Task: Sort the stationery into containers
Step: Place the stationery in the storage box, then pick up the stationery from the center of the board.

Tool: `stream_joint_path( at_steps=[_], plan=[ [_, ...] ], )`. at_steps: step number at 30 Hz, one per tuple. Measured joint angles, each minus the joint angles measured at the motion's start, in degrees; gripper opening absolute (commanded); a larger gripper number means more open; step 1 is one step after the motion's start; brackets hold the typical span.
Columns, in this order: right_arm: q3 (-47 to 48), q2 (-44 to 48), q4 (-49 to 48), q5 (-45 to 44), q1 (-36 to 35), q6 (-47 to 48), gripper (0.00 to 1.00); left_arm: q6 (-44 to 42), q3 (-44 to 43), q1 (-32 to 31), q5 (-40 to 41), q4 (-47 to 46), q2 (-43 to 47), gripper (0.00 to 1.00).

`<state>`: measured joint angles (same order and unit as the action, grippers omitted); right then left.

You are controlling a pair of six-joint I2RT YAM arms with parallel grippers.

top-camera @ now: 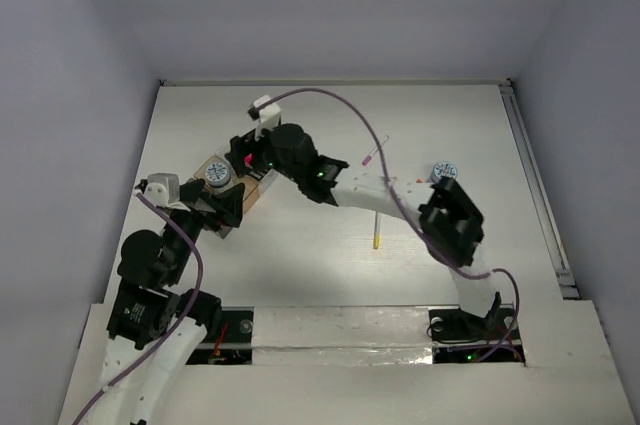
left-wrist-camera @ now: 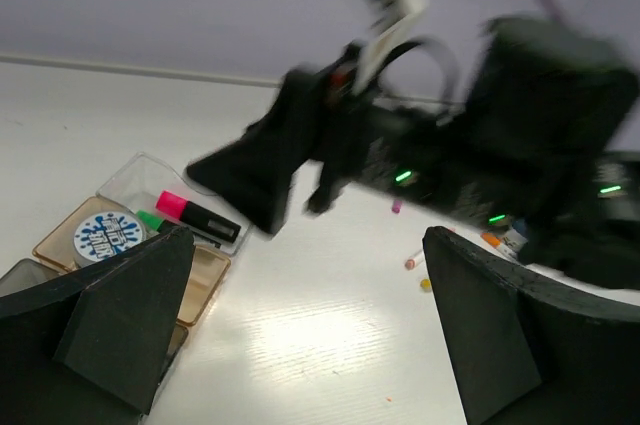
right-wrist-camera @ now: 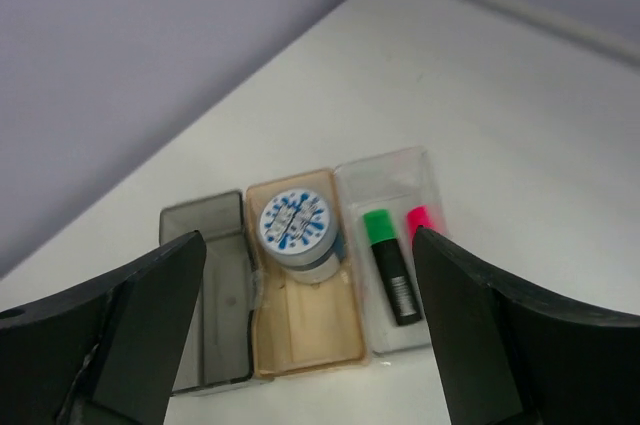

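1. Right pincer (right-wrist-camera: 308, 245): jaws wide, nothing between them. It hangs over the trays (top-camera: 240, 190) at the table's (top-camera: 330, 275) left-centre.
2. Left pincer (left-wrist-camera: 310, 245): jaws wide, holding nothing. It hangs high, just beside the near edge of the trays, facing the right pincer, which shows blurred in the left wrist view.
3. There are three trays side by side, seen from the right wrist: grey tray (right-wrist-camera: 228, 295) on the left, tan tray (right-wrist-camera: 310, 330) in the middle, clear tray (right-wrist-camera: 385, 170) on the right.
4. The tan tray holds one blue-white disc (right-wrist-camera: 297, 225) at its far end. The rest of the tray floor is bare.
5. The clear tray holds a green marker (right-wrist-camera: 390, 265) and a pink marker (right-wrist-camera: 420, 217), lying parallel and close together. The pink marker is partly hidden behind my right finger.
6. I can see nothing in the grey tray, but part of it is covered by the left finger.
7. Loose on the table, well apart from the trays, are several items, including:
   - A second disc (top-camera: 443, 173) lies at the right.
   - A yellow-tipped pen (top-camera: 377, 230) lies near the centre.
   - A pink-tipped pen (top-camera: 375, 152) lies farther back, angled.
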<state>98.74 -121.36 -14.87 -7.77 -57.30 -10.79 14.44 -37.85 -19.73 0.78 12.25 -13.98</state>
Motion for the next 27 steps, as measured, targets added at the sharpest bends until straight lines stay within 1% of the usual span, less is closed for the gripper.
stream_joint_path(
  at_steps=[2, 3, 5, 7, 9, 11, 12, 15, 17, 20, 23, 27],
  plan=[
    [-4.44, 7.21, -0.24, -3.65, 0.74, 0.59, 0.93, 0.37, 0.00, 0.15, -1.75, -0.72, -1.84, 0.99],
    [-7.17, 11.41, -0.28, -5.53, 1.57, 0.76, 0.95, 0.66, 0.02, 0.31, -3.72, -1.46, -3.28, 0.99],
    [-13.09, 19.50, -0.48, -8.98, 3.98, 0.72, 0.95, 1.88, 0.02, 0.35, -8.68, -3.72, -7.43, 0.99],
    [-19.45, 28.00, 0.02, -11.41, 8.17, 0.02, 0.97, 4.42, 0.74, 0.11, -14.21, -7.93, -12.81, 0.99],
    [-25.07, 36.15, 2.08, -13.16, 13.00, -0.81, 0.98, 7.10, 2.36, -1.55, -15.91, -11.47, -17.25, 0.99],
    [-28.83, 43.34, 4.57, -15.65, 17.53, -1.55, 0.98, 9.33, 3.61, -5.64, -15.43, -14.29, -20.96, 0.99],
    [-29.70, 46.10, 5.68, -16.50, 18.64, -1.60, 0.99, 10.34, 3.76, -8.37, -14.88, -15.80, -23.50, 0.99],
    [-29.79, 52.98, 8.76, -17.92, 18.40, -0.92, 0.99, 12.09, 2.97, -17.46, -10.97, -21.51, -32.59, 0.99],
    [-29.31, 55.95, 9.99, -18.78, 17.77, 0.07, 0.99, 11.98, -0.24, -24.04, -7.76, -24.20, -40.52, 0.99],
    [-29.33, 59.12, 11.96, -19.93, 17.44, 1.60, 0.99, 10.62, -8.50, -30.62, -3.41, -27.32, -54.93, 0.99],
    [-30.01, 62.01, 13.31, -21.33, 17.46, 2.80, 1.00, 8.52, -17.84, -34.58, -0.81, -29.16, -68.17, 0.99],
    [-31.39, 65.55, 13.64, -24.04, 17.46, 4.87, 1.00, 4.98, -30.86, -37.55, 0.98, -29.75, -82.93, 0.99]
  ],
)
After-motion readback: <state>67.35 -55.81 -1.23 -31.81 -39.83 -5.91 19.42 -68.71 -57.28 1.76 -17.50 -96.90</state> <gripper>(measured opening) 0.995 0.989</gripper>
